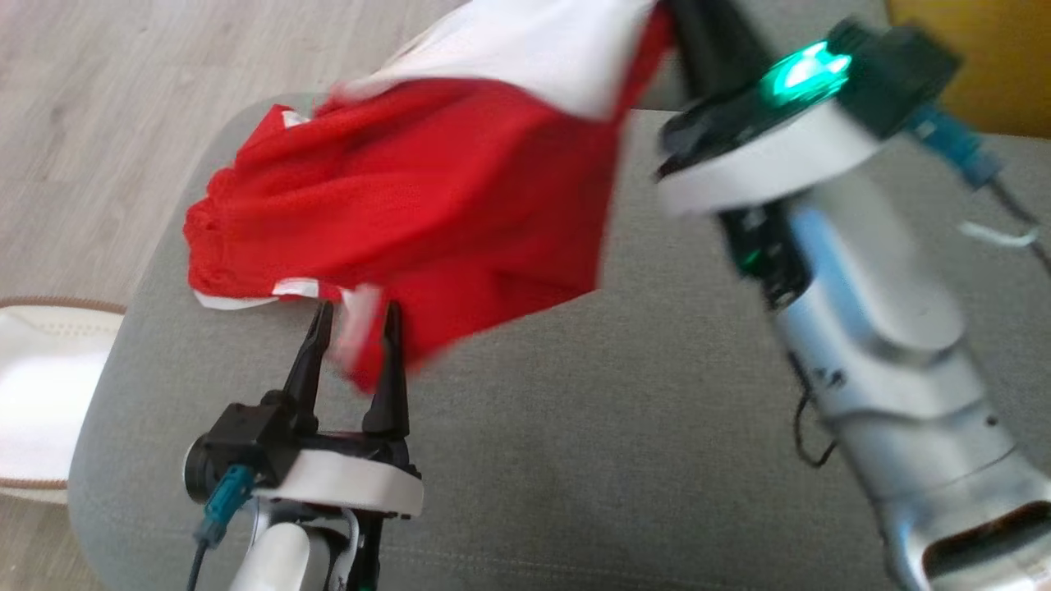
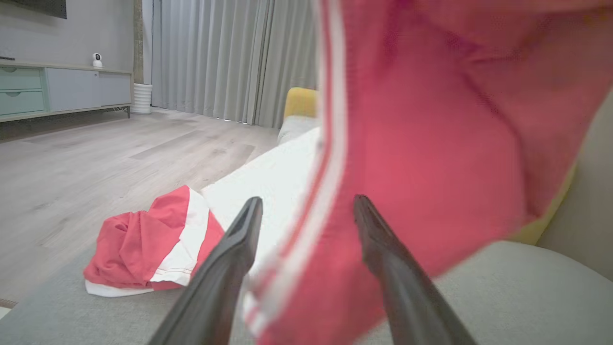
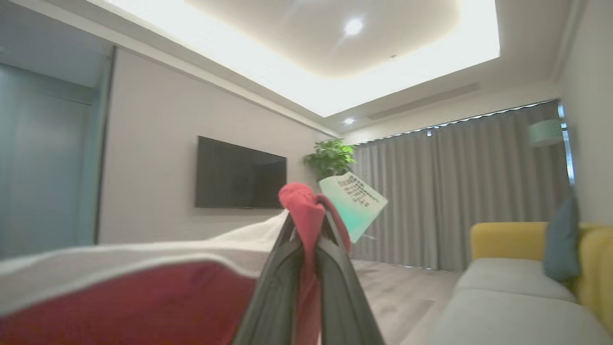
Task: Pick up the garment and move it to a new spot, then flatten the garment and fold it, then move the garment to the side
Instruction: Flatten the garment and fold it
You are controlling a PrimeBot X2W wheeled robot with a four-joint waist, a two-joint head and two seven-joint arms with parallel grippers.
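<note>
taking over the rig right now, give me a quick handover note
Right gripper: shut on a bunched edge of the red garment, lifted high.
Left gripper: open, a hanging corner of the garment between its fingers, not gripped.
Garment: partly in the air, its other end resting on the grey cushion.
Done: the pick-up grasp.
Left: move it to a new spot, flatten, fold, move aside.

The left gripper [image 1: 357,310] shows two long, dark, tapering fingers on a black block, backed by a white oval plate [image 1: 345,488], with a teal plug [image 1: 223,502] feeding a dark cable. On the right arm [image 1: 887,345] there's a silver-grey shell, a white disc [image 1: 764,164], a green light [image 1: 800,70] glowing on black, and thin black wiring along the side.
</note>
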